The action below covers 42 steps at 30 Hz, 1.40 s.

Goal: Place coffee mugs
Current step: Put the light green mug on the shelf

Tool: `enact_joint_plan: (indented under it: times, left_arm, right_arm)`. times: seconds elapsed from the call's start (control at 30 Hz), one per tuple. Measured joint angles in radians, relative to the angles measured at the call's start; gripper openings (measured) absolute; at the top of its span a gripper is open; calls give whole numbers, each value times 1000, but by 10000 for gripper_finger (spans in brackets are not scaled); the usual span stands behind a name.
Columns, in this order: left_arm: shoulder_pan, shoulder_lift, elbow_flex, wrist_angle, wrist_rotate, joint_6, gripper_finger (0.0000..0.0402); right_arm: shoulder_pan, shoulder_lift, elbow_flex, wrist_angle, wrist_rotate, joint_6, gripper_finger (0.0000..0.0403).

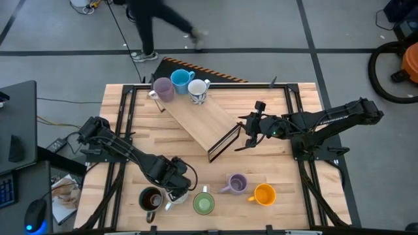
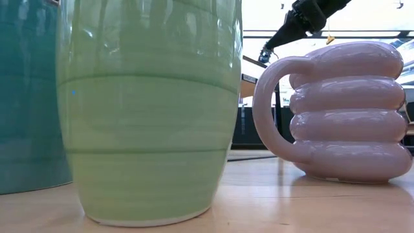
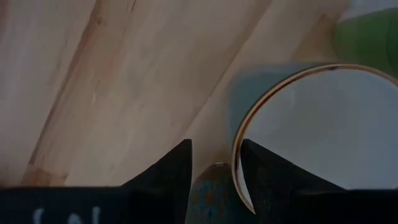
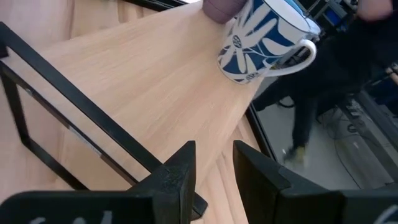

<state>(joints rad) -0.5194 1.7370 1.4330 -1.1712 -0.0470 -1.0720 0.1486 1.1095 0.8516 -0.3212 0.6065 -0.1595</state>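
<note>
My left gripper (image 3: 214,168) is down at the near edge of the table, its fingers straddling the wall of a teal mug (image 3: 311,130), one inside and one outside; whether they are pinching yet I can't tell, since a sliver of gap shows beside the rim. I'd close firmly on that wall, then lift straight up, because the green mug (image 1: 204,204) stands just beside it and the brown mug (image 1: 151,198) is close on the other side. The right gripper (image 4: 211,165) waits by the near end of the raised board (image 1: 199,119), fingers parted, holding nothing.

From above, my own wrist hides the teal mug, so only the wrist camera shows the rim between the fingers. The top view gives the layout instead: lilac mug (image 1: 235,183) and orange mug (image 1: 264,194) in the near row, three mugs (lilac, blue, patterned white) at the board's far end. The table-level camera shows both near mugs sitting flat.
</note>
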Motion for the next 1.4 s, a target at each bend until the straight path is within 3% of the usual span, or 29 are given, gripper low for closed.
enact_joint_plan:
  times: [0.43, 0.77, 1.13, 1.4]
  left_arm:
    - [1, 33, 0, 35, -10, 48, 130]
    - [15, 32, 1, 34, -57, 125, 26]
    - [56, 19, 1, 22, -72, 349, 23]
    - [119, -111, -2, -138, -112, 522, 23]
  right_arm:
    - [0, 0, 0, 15, -24, -1, 112]
    - [0, 0, 0, 17, -25, -1, 112]
    - [0, 0, 0, 17, -25, -1, 112]
    - [0, 0, 0, 21, -25, -9, 112]
